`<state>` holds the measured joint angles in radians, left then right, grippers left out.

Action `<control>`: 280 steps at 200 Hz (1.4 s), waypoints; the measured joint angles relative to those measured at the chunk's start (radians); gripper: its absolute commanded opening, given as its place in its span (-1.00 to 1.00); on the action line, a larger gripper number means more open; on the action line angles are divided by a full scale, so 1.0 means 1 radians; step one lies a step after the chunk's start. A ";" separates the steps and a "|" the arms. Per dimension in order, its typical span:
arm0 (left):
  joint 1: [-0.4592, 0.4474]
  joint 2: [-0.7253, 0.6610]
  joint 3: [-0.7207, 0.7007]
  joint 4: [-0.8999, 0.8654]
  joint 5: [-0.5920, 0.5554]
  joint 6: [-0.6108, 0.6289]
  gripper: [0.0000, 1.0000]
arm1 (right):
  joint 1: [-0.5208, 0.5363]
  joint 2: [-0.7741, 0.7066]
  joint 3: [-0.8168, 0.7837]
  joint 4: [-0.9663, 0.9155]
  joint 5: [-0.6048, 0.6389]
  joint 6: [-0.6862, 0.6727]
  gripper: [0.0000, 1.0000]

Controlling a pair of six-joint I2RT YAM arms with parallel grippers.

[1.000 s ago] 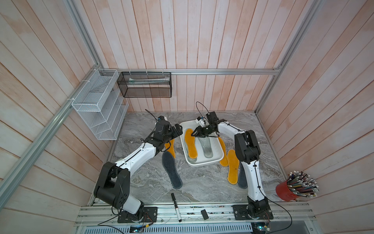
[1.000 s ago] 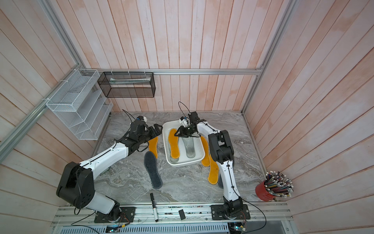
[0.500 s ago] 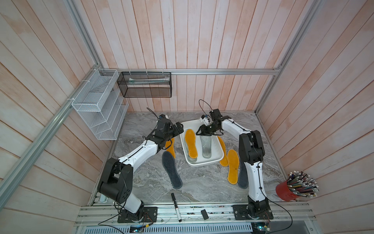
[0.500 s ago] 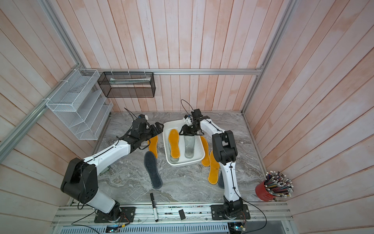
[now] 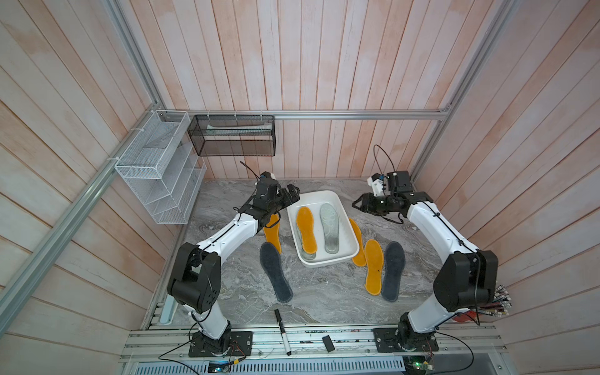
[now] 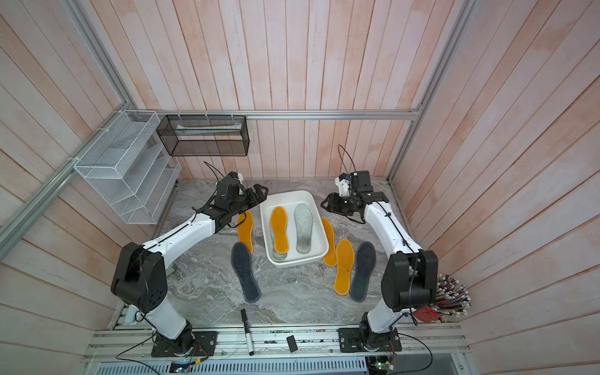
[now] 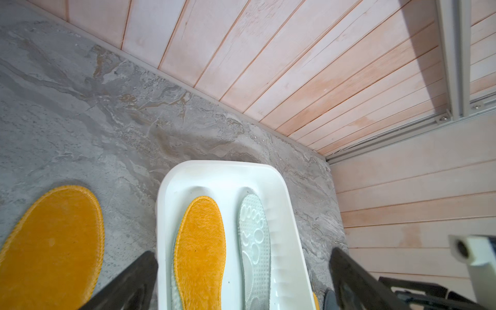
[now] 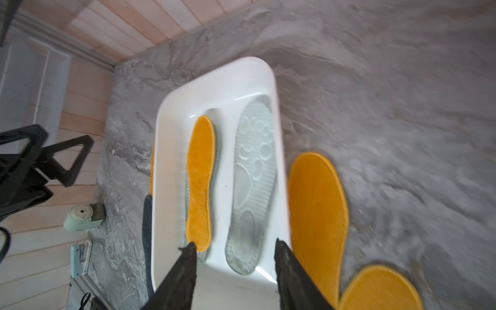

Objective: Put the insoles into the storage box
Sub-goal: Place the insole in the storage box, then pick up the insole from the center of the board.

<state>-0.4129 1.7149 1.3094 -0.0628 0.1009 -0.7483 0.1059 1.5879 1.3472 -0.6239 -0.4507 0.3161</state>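
The white storage box [image 5: 319, 194] [image 7: 214, 167] holds a mustard insole [image 5: 306, 229] lying on a pale translucent one, with another translucent insole [image 5: 329, 227] [image 8: 255, 171] beside it. On the table lie one mustard insole [image 5: 273, 235] and a dark grey one [image 5: 275, 272] left of the box. Two mustard insoles [image 5: 373, 266] and a dark grey insole [image 5: 393, 271] lie to its right. My left gripper [image 5: 290, 194] [image 7: 241, 253] hangs open by the box's far left corner. Off the far right corner, my right gripper [image 5: 357, 206] [image 8: 235, 243] is open and holds nothing.
A white wire rack [image 5: 159, 168] and a black mesh basket [image 5: 232, 136] hang on the back left walls. A marker [image 5: 282, 331] and a small black block [image 5: 328, 343] lie at the front rail. A red cup of pens [image 6: 449, 297] stands front right.
My right gripper has drawn back from above the box to its far right side, and its jaws have widened. The left arm has barely moved.
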 measured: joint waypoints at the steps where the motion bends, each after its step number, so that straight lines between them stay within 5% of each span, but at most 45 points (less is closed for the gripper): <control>1: 0.000 0.000 0.001 0.000 0.000 0.000 1.00 | -0.002 -0.002 -0.003 -0.002 0.002 0.002 -0.03; 56: 0.003 0.033 0.038 -0.008 0.011 0.000 1.00 | -0.013 -0.115 -0.231 -0.245 0.124 0.042 -0.03; 132: 0.009 0.066 0.075 -0.012 0.030 -0.008 1.00 | -0.013 -0.267 -0.512 -0.292 0.141 0.108 0.18; 202: 0.009 0.066 0.075 -0.012 0.049 -0.024 1.00 | -0.013 -0.209 -0.533 -0.243 0.214 0.157 0.25; 280: 0.013 0.064 0.068 -0.010 0.049 -0.023 1.00 | -0.013 -0.096 -0.509 -0.157 0.241 0.159 0.11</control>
<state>-0.4004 1.7790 1.3777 -0.0723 0.1497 -0.7715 0.0929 1.4918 0.8387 -0.7807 -0.2100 0.4751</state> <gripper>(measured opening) 0.999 0.567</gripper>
